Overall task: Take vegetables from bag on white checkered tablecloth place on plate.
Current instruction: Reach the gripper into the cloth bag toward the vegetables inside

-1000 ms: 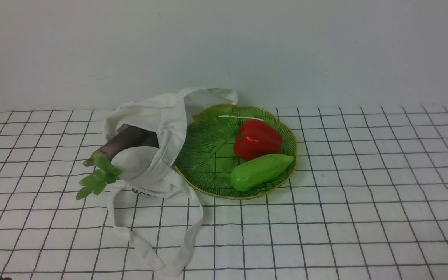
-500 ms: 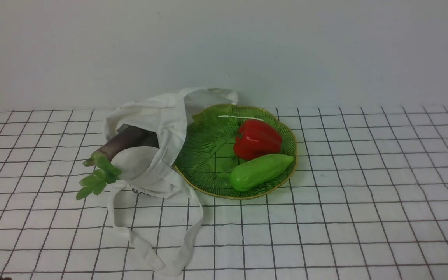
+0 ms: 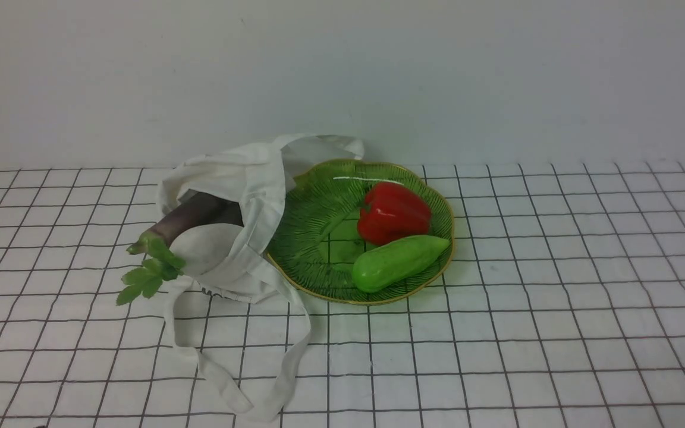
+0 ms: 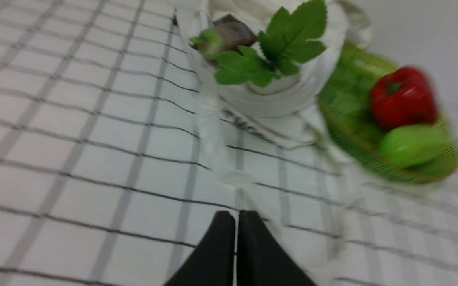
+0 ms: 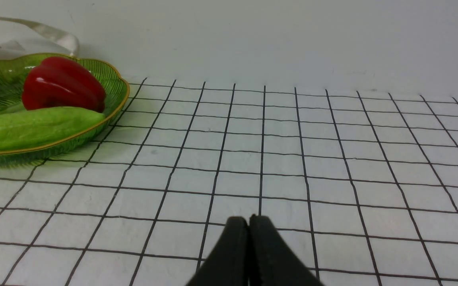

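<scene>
The off-white cloth bag lies on the white checkered tablecloth, its edge over the green leaf-shaped plate. A purple eggplant and a white radish with a green leafy top poke out of the bag's mouth. They also show in the left wrist view: the eggplant, the leaves. My left gripper is shut and empty, short of the bag's strap. My right gripper is shut and empty over bare cloth, away from the plate. Neither gripper shows in the front view.
A red bell pepper and a light green cucumber-like vegetable lie on the plate. The bag's long strap handles trail over the cloth toward the front edge. A plain white wall stands behind.
A small dark shape at the front view's bottom left edge has moved a little to the right. The bag, the vegetables and the plate have not moved.
</scene>
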### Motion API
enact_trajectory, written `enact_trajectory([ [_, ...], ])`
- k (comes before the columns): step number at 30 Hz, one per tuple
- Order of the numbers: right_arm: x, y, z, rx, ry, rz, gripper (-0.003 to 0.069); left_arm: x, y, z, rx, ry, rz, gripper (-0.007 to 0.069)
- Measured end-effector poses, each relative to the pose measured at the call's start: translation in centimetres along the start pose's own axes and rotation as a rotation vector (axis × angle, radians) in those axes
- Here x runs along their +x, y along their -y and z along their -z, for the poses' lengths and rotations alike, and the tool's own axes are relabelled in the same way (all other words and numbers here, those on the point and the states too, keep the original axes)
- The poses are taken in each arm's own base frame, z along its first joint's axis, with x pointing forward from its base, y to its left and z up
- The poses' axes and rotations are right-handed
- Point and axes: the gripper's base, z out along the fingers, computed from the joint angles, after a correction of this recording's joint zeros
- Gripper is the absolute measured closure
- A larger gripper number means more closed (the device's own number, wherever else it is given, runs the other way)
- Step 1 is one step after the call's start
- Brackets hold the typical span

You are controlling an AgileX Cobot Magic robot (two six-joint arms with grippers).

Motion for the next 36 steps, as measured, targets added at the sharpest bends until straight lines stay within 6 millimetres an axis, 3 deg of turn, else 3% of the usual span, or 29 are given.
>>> enact_trajectory([
  [4, 0.0, 0.0, 0.0, 0.0, 0.0, 0.0, 0.0674, -0.1, 1.2, 0.1, 0.129, -0.023, 0.453, 0.0632],
  [9, 0.0, 0.0, 0.0, 0.0, 0.0, 0.0, 0.0674, -0.6, 1.6, 0.2, 0.174, 0.005, 0.532, 0.0632],
  [12, 0.0, 0.0, 0.0, 0.0, 0.0, 0.0, 0.0674, -2.6, 3.3, 1.4, 0.256, 0.049, 0.462, 0.0632],
  [15, 0.0, 0.0, 0.0, 0.0, 0.0, 0.0, 0.0674, -6.3, 6.3, 3.6, 0.346, 0.113, 0.3, 0.0632],
  [19, 0.0, 0.0, 0.0, 0.0, 0.0, 0.0, 0.0674, -9.4, 9.3, 3.2, 0.325, -0.061, 0.103, 0.0632],
  [23, 0.0, 0.0, 0.0, 0.0, 0.0, 0.0, 0.0674, -11.0, 10.0, -1.2, 0.163, -0.492, -0.104, 0.0632],
  [24, 0.0, 0.0, 0.0, 0.0, 0.0, 0.0, 0.0674, -10.9, 10.0, -1.5, 0.158, -0.52, -0.1, 0.0632],
  [26, 0.0, 0.0, 0.0, 0.0, 0.0, 0.0, 0.0674, -12.2, 9.5, -4.7, 0.048, -0.732, -0.21, 0.0632],
  [32, 0.0, 0.0, 0.0, 0.0, 0.0, 0.0, 0.0674, -15.9, 9.4, -12.6, -0.057, -0.9, -0.304, 0.0631],
  [36, 0.0, 0.0, 0.0, 0.0, 0.0, 0.0, 0.0674, -17.1, 10.1, -17.2, -0.055, -0.949, -0.333, 0.0629],
])
